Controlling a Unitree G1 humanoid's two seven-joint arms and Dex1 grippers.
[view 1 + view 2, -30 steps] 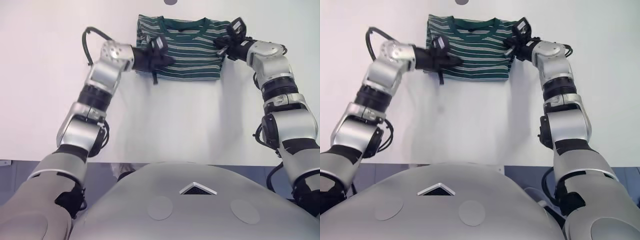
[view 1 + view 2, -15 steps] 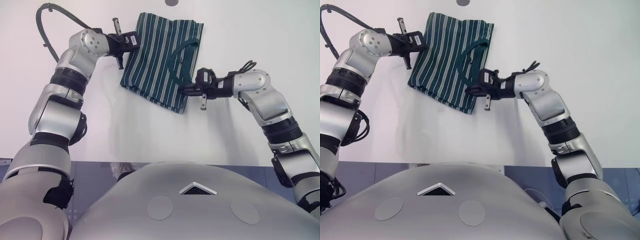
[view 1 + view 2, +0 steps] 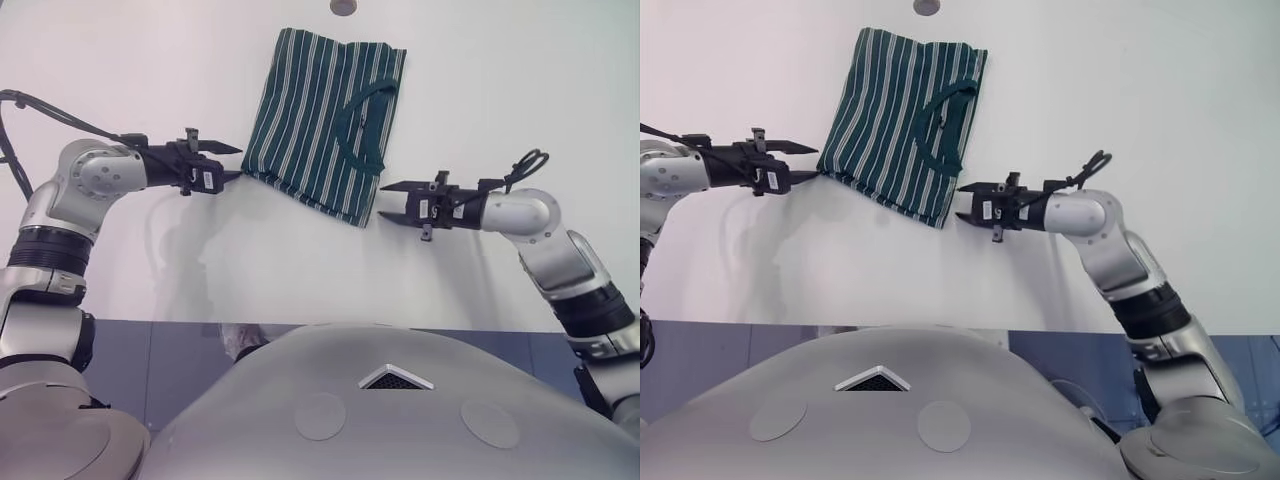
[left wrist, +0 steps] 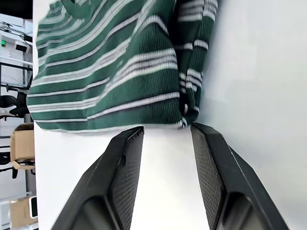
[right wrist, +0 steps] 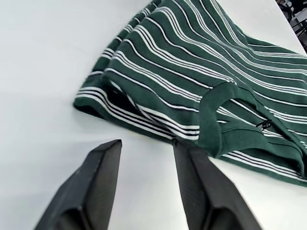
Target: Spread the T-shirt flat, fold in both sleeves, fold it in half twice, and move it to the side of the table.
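T-shirt [image 3: 325,120] is folded into a striped green rectangle, lying flat at an angle on the white table [image 3: 520,90] with the collar showing on top. The left gripper [image 3: 238,162] sits just beside the shirt's corner on the robot's left, fingers spread and holding nothing. The right gripper [image 3: 382,200] is just beside the shirt's nearest corner, also spread and empty. There's a small grey round thing [image 3: 343,7] just past the shirt's far edge.
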